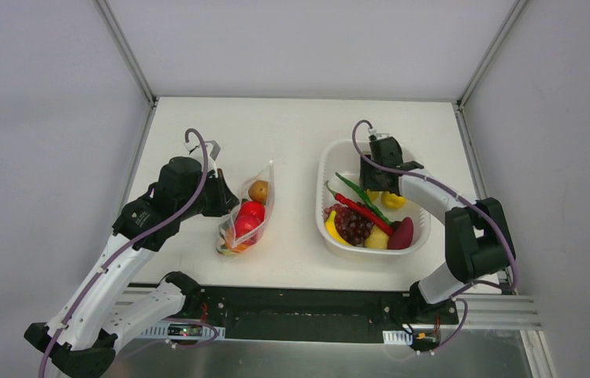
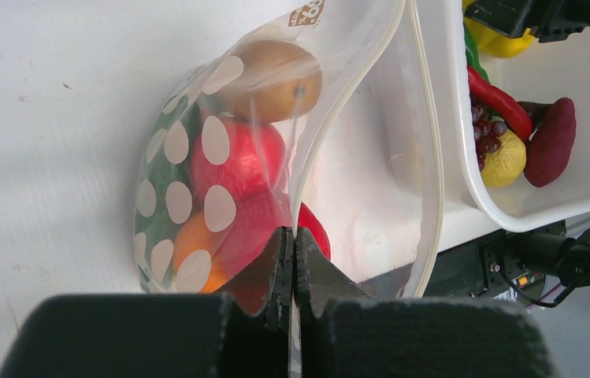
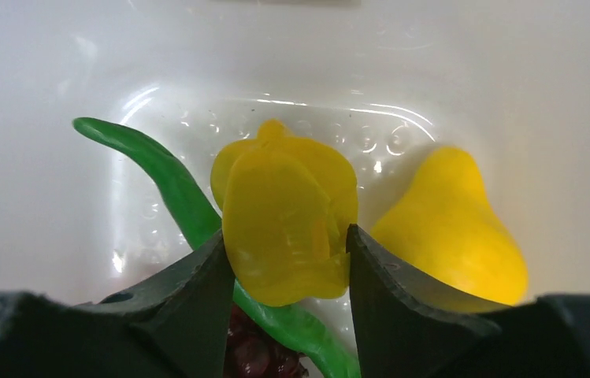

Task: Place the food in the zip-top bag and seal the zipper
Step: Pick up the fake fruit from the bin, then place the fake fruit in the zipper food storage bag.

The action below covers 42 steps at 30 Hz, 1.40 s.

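Note:
The zip-top bag point(image 1: 248, 219) lies left of centre with its mouth open. It holds a brown fruit point(image 2: 272, 71), red fruits point(image 2: 236, 153), an orange piece point(image 2: 197, 246) and something green. My left gripper point(image 1: 224, 201) is shut on one lip of the zipper point(image 2: 339, 102), and its fingertips point(image 2: 282, 244) pinch the strip. The other lip point(image 2: 432, 157) hangs free. My right gripper point(image 1: 378, 183) is inside the white basket point(image 1: 321, 183), shut on a yellow pepper point(image 3: 287, 213) that sits between its fingers point(image 3: 213, 268).
The basket also holds a yellow pear-shaped fruit point(image 3: 449, 228), a green chilli point(image 3: 165, 177), a red chilli point(image 1: 362, 209), purple grapes point(image 1: 352, 224), a lemon point(image 1: 376, 238), a dark red root point(image 1: 402, 233) and a banana point(image 1: 332, 228). The basket wall point(image 2: 465, 142) stands close beside the bag.

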### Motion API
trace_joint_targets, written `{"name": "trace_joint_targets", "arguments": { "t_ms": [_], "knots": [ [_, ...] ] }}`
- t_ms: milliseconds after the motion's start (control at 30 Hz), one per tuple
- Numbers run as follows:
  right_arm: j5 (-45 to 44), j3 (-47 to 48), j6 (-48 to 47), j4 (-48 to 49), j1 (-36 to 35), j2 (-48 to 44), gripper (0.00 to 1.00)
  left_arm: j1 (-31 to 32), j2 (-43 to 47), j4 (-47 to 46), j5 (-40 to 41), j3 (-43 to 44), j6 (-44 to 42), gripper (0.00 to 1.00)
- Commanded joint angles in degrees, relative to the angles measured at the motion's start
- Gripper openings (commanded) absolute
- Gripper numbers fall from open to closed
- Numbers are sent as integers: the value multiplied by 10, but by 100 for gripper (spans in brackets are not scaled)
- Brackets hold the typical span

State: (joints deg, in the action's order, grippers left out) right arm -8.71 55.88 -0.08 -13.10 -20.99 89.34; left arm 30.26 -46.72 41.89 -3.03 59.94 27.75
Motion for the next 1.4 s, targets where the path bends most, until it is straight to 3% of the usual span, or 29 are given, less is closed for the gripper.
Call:
{"name": "trace_joint_targets", "arguments": {
  "t_ms": [0,300,467,600,700,1100,1367],
  "knots": [
    [6,-5,39,34,-3,-74,33,-5,6,-4,-6,11,-4,0],
    [68,-65,97,119,-3,-235,31,-5,5,-4,-7,16,-4,0],
    [209,-63,148,128,-3,-276,31,-5,6,-4,-7,13,-2,0],
    [328,-66,225,202,-10,-301,32,-5,7,-5,-6,13,-2,0],
    [364,-49,269,236,-40,-302,32,-5,7,-6,-6,15,-2,0],
    [284,41,150,306,-331,-208,30,-5,11,-4,-8,18,3,0],
    [176,88,24,263,-403,-119,33,-5,19,1,-7,19,5,0]
  ]
}}
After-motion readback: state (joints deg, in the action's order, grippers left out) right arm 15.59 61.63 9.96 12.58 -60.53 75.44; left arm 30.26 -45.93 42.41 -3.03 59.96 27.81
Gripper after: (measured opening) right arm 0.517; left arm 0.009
